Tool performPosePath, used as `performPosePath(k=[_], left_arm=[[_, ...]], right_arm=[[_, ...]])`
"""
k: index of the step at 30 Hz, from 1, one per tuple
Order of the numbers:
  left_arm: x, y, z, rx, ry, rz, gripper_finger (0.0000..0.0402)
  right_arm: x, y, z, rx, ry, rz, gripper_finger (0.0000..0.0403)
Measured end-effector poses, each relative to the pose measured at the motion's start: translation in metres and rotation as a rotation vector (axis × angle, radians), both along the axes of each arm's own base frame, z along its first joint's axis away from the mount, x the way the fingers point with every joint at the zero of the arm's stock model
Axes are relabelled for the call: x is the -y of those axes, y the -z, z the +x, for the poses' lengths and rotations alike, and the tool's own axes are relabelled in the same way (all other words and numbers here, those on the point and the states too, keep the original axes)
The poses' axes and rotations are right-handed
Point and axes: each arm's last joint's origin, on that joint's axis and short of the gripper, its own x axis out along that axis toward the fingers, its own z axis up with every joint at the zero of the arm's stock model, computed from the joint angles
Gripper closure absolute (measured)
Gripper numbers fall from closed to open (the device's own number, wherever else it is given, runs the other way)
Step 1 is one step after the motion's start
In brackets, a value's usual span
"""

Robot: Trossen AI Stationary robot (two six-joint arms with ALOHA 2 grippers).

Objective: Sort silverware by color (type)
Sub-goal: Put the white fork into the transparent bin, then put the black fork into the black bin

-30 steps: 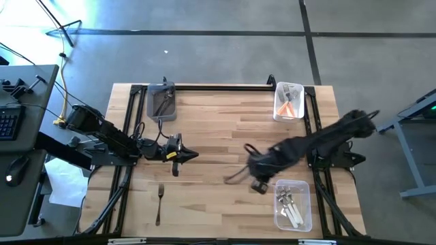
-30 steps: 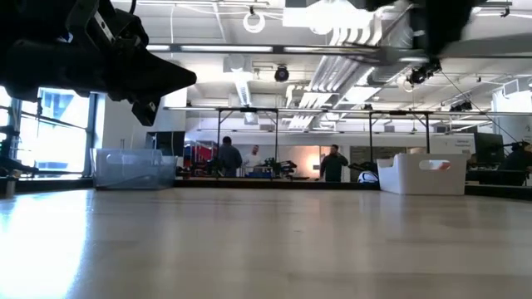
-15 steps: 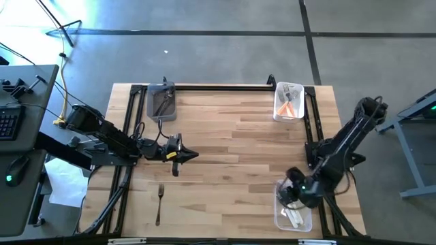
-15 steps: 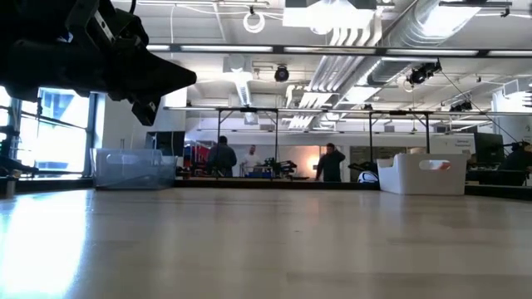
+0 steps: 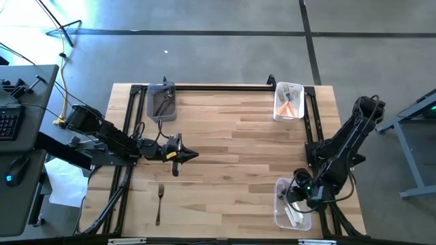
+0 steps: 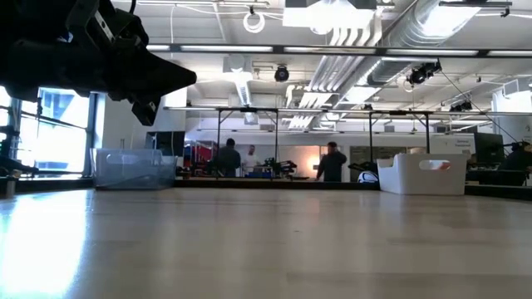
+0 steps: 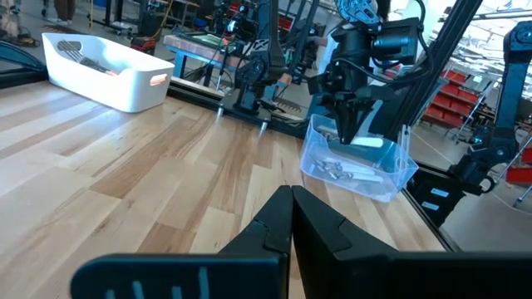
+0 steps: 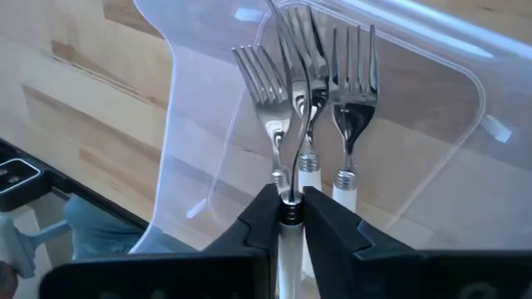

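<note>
Over the clear bin (image 5: 285, 212) near right, your right hand (image 8: 290, 218) pinches a white-handled fork (image 8: 293, 178); left hand (image 7: 291, 218) closed, empty.

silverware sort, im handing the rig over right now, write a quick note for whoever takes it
Right gripper: over the clear bin at the table's near right, fingers around a white-handled fork above the white-handled forks already in it; release not finished.
Left gripper: shut, empty, waiting over the table's left side.
Done: orange-handled forks lie in the white bin at the far right, dark forks in the grey bin at the far left.
Left: one dark-handled fork lies loose on the near left of the table; it likely belongs in the grey bin.
</note>
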Motion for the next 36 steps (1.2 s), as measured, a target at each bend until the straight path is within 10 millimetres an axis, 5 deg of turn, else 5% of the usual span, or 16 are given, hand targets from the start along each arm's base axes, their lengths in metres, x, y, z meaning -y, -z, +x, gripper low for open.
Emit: performPosePath(k=[10,15,20,26,30,36], left_arm=[[0.0,0.0,0.0,-0.001,0.008,0.027,0.0401],[0.0,0.0,0.0,-0.001,0.01,0.038,0.0401],[0.0,0.0,0.0,-0.001,0.01,0.038,0.0401],[0.002,0.004,-0.001,-0.046,0.066,0.061,0.0401],[0.001,0.005,-0.003,-0.099,0.064,0.05,0.0401],[-0.001,-0.004,-0.011,-0.14,0.064,0.057,0.0401]], right_arm=[[-0.001,0.0,-0.002,-0.056,-0.051,0.016,0.0274],[-0.002,-0.021,0.001,-0.04,-0.105,-0.002,0.0244],[0.011,-0.066,0.006,-0.052,-0.189,-0.191,0.028],[0.046,-0.109,0.024,0.088,-0.365,-0.644,0.0382],[0.079,-0.102,0.041,0.093,-0.472,-0.824,0.039],[0.123,-0.057,0.079,0.329,-0.648,-0.838,0.04]])
